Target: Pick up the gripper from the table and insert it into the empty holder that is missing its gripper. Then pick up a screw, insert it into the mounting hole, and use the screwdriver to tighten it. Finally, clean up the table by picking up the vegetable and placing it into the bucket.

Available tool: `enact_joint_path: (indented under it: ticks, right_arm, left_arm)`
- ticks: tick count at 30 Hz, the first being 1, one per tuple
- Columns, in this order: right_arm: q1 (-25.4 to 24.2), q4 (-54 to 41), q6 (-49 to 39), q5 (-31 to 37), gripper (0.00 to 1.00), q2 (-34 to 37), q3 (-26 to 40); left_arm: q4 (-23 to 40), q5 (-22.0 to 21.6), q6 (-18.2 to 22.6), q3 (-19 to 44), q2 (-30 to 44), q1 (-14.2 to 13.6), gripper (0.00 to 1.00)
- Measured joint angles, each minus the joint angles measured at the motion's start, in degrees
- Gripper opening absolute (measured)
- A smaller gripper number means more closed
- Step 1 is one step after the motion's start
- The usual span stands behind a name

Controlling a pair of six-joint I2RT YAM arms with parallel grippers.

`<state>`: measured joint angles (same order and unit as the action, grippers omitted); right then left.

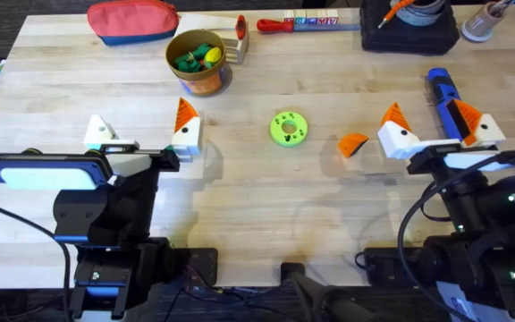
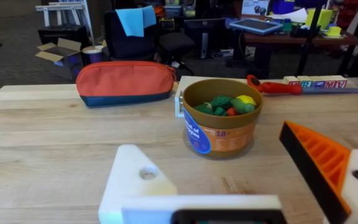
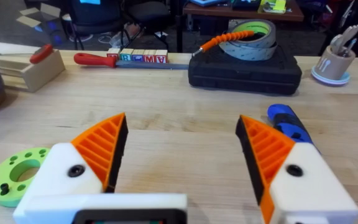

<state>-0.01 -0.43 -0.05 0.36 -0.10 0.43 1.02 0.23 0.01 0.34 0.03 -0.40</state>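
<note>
Beyond the holder (image 2: 138,180), bucket (image 2: 222,124) holds green and yellow toy vegetables.

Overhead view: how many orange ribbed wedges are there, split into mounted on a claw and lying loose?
Mounted orange fingers: 3
Loose orange gripper on the table: 1
Total: 4
</note>
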Motion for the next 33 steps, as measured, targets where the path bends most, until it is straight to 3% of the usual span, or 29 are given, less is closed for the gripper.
enact_joint_path:
  ticks: [12,15,18,22,26,27,29,30,32,33]
  right_arm:
    - [0.0,-0.2,0.0,0.0,0.991,0.0,0.1]
    - [0.0,-0.4,0.0,0.0,0.991,0.0,0.1]
    - [0.0,-3.9,0.1,-0.1,0.991,0.2,1.9]
    - [0.0,-9.2,0.1,-0.4,0.991,3.3,7.1]
    - [0.0,-13.0,0.1,-0.5,0.991,8.8,14.1]
    - [0.0,-16.5,0.1,-0.9,0.991,14.1,19.9]
    - [0.0,-20.1,0.1,-1.2,0.991,17.4,23.7]
    - [0.0,-24.9,0.1,-1.3,0.991,21.9,28.9]
    - [0.0,-26.4,0.1,-1.4,0.991,24.4,31.5]
    - [0.0,-26.6,0.1,-1.6,0.991,26.6,33.6]
  left_arm:
    - [0.3,-0.2,-0.1,0.1,0.0,0.0,0.987]
    - [5.7,-2.4,-1.7,1.8,0.1,0.0,0.987]
    - [14.7,-5.9,-3.7,8.5,2.3,0.0,0.987]
    - [26.1,-9.9,-5.0,22.3,11.5,0.0,0.987]
    - [37.1,-10.9,-6.0,34.9,25.2,0.0,0.987]
    - [42.0,-9.5,-6.6,41.9,35.9,0.0,0.987]
    - [43.4,-8.2,-6.9,44.9,41.5,0.0,0.987]
    - [45.1,-5.4,-7.4,46.7,47.6,0.0,0.986]
    - [46.6,-3.3,-8.3,46.7,50.7,0.0,0.986]
    - [48.1,-0.9,-15.1,46.7,55.0,0.0,0.986]
